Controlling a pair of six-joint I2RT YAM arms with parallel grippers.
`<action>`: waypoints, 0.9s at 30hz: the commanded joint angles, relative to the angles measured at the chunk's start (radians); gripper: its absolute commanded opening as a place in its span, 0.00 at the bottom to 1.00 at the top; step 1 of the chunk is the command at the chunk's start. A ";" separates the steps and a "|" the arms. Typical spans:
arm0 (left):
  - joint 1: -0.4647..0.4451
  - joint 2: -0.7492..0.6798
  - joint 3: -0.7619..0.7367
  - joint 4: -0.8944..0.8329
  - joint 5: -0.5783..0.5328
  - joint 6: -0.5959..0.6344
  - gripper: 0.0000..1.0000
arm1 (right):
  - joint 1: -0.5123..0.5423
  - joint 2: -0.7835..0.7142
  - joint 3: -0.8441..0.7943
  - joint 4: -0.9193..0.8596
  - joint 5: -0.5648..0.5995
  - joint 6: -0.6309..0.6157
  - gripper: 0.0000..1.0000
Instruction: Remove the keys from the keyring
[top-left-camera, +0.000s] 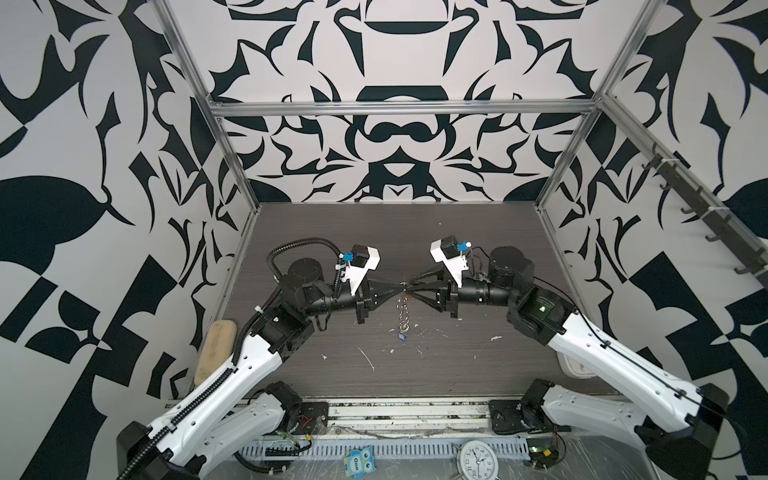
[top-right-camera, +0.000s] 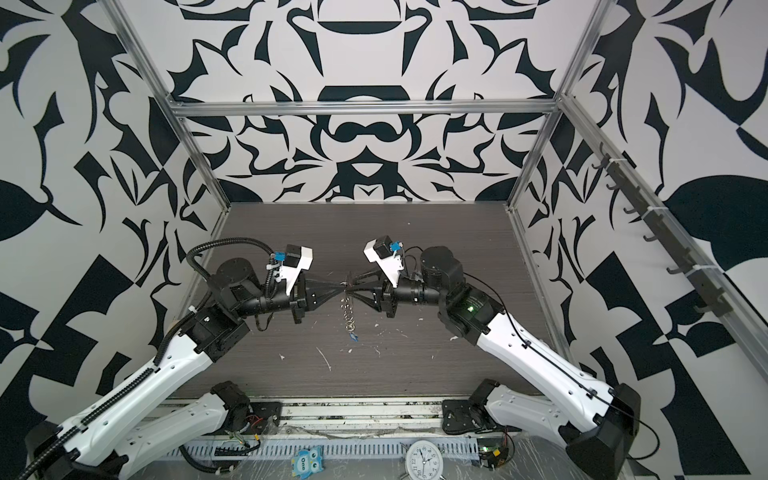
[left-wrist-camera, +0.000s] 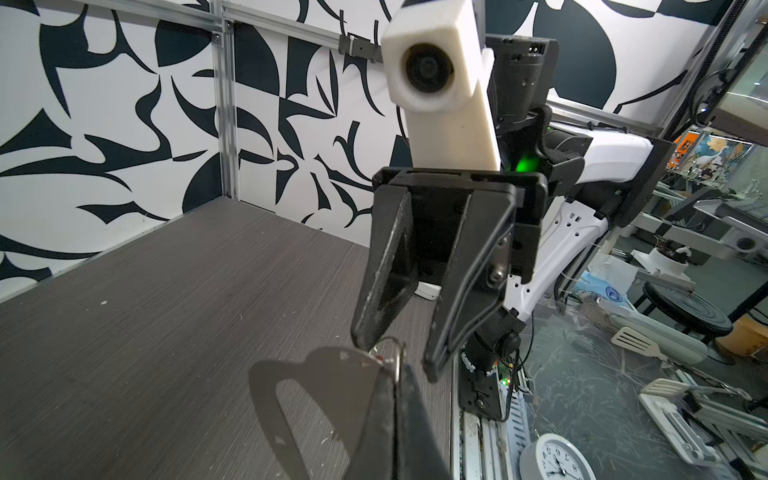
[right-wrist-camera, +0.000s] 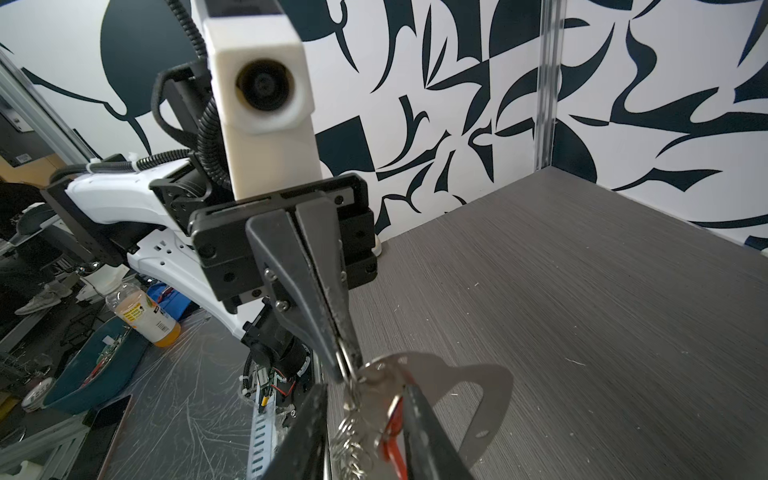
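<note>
Right wrist: red key (right-wrist-camera: 391, 438) within tool (right-wrist-camera: 365, 388)

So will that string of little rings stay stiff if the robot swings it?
Probably floppy: the ring chain hangs limp in loose links below the keyring. It would likely swing, since the blue tag weights its end. Smooth metal might also slide in a grip.

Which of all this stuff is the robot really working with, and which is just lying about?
In the job:
flat silver D-shaped metal keyring plate
red plastic key tag
blue plastic key tag
chain of small silver rings
left gripper
right gripper

Just lying about:
round white clock
blue owl figure
tan oblong pad
bottle of orange drink
</note>
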 joint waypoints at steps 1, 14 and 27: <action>0.003 0.003 0.020 0.043 0.023 -0.007 0.00 | 0.000 -0.007 0.045 0.053 -0.029 -0.005 0.35; 0.003 0.006 0.022 0.039 0.026 -0.007 0.00 | 0.000 0.005 0.090 0.012 -0.028 -0.020 0.28; 0.003 0.001 0.019 0.042 0.008 -0.007 0.00 | 0.000 0.031 0.089 -0.008 -0.052 -0.013 0.17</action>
